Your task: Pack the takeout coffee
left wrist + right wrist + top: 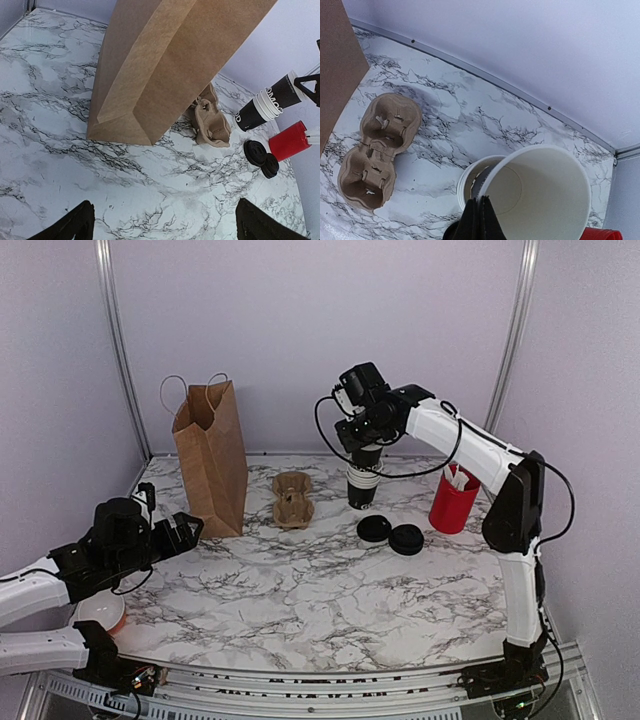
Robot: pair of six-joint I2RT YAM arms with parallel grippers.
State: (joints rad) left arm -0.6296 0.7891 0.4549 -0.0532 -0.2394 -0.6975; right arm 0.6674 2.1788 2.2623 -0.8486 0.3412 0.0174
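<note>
You're early on: your right jaws are pressed together on the rim of the top cup [540, 200], part-lifted off the cup stack [362, 492] far centre-right on the worktop [300, 590], w/ no lid on it yet. Two loose lids [375, 528] lie just near of the stack, the paper bag [212, 455] stands far left, and the cardboard carrier [293, 498] beside it holds nothing. Your left jaws hang spread wide near the bag, gripping nothing; left to do, I'd judge: fit a lid, then cup into carrier/bag.

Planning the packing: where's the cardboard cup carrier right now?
Top view: the cup carrier lies back-centre, between the paper bag on the left and the stacked cups.
</note>
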